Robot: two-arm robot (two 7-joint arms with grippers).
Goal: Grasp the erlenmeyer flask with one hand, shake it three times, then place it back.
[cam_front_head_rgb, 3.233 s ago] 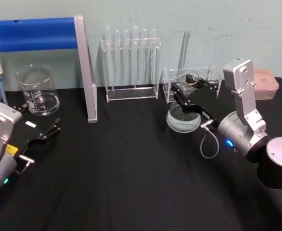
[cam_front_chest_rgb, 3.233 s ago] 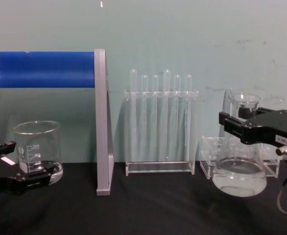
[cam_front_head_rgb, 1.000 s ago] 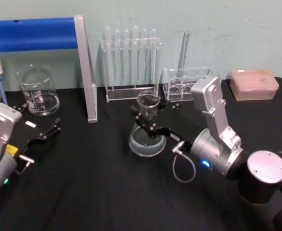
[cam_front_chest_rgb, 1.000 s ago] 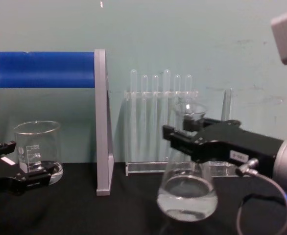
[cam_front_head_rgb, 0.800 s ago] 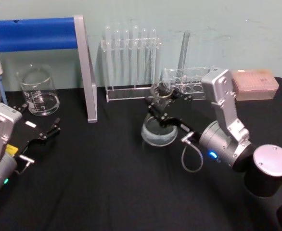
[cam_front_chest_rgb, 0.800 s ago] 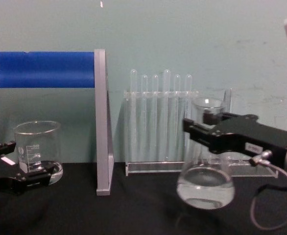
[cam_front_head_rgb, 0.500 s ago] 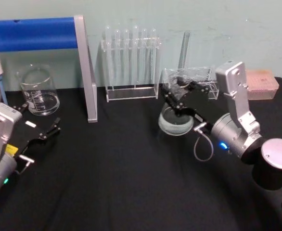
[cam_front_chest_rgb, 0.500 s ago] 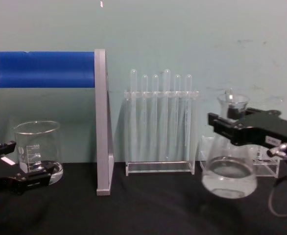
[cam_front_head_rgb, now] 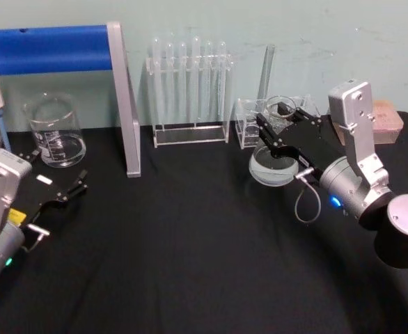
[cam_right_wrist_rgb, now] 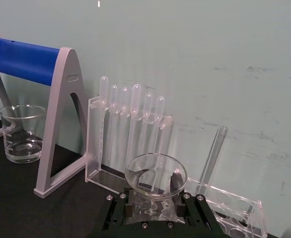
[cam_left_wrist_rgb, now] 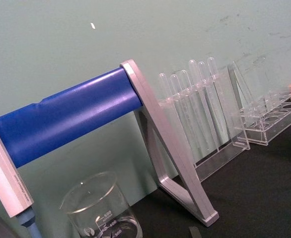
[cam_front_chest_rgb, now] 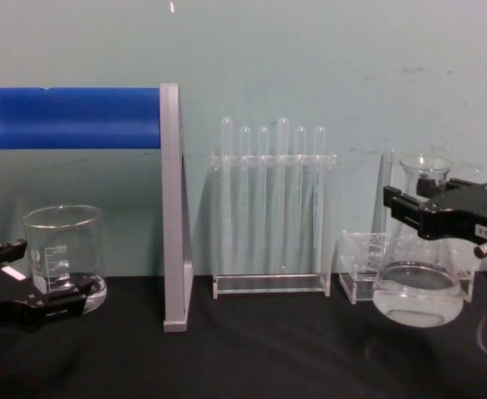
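The erlenmeyer flask is clear glass with a little liquid in its wide base. It hangs slightly tilted, just above the black table at the right. My right gripper is shut on its neck, below the flared rim. The chest view shows the flask off the table with the right gripper clamping the neck. From the right wrist camera I look down on the flask's rim between the black jaws. My left gripper rests open at the table's left, in front of the beaker.
A glass beaker stands far left beside a grey stand with a blue bar. A test tube rack lines the back wall. Right behind the flask sits a low acrylic rack, with a pink box beyond.
The right gripper has swung the flask from the table's middle to the right, in front of the low acrylic rack. The left arm has not moved.
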